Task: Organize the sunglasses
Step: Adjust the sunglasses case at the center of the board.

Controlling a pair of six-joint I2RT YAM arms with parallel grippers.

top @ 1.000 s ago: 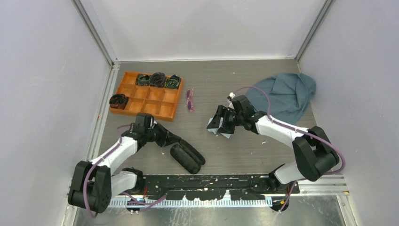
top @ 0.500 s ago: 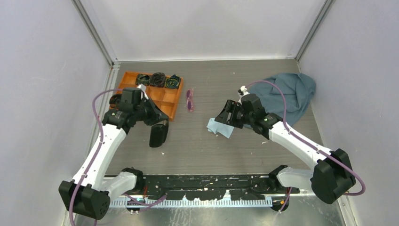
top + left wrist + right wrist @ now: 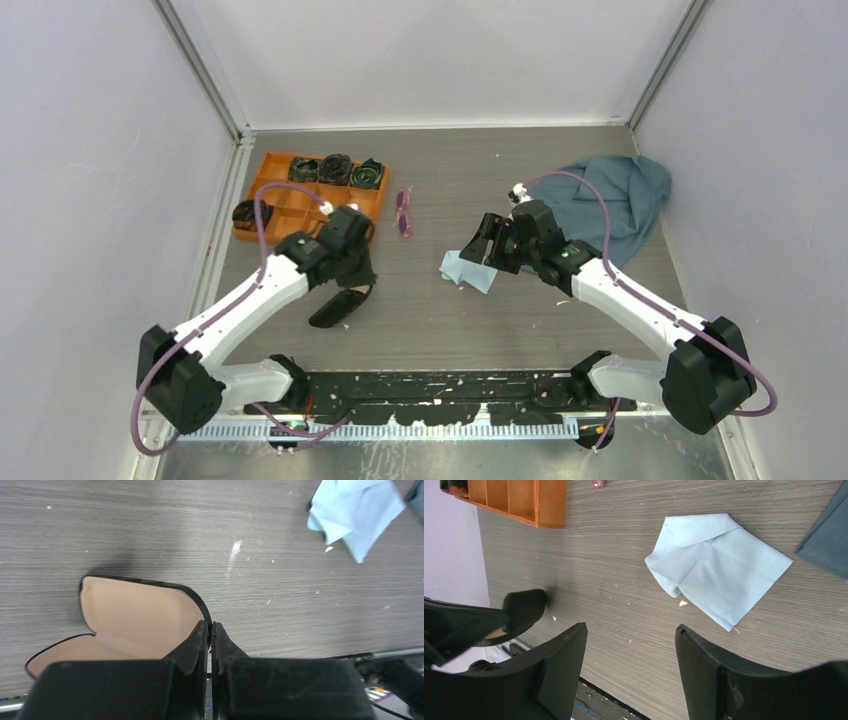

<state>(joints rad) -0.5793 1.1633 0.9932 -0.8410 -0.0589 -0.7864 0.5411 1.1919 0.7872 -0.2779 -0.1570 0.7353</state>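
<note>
Left fingers (image 3: 197, 642) are clamped together on the rim of the black case (image 3: 140, 615), which is opened so that its tan lining is shown. Right fingers (image 3: 561, 662) are held apart above the light-blue cloth (image 3: 719, 565). The sunglasses (image 3: 403, 212) are laid on the desk (image 3: 450, 320), just beside the orange tray (image 3: 315, 218) at its 3 o'clock, and at 1 o'clock from the case.

My left arm (image 3: 250, 300) and right arm (image 3: 625, 295) wear white shells over black joints, chunky black shoulders (image 3: 185, 385) at seven and five o'clock; purple cables (image 3: 258, 225) loop along both.
</note>
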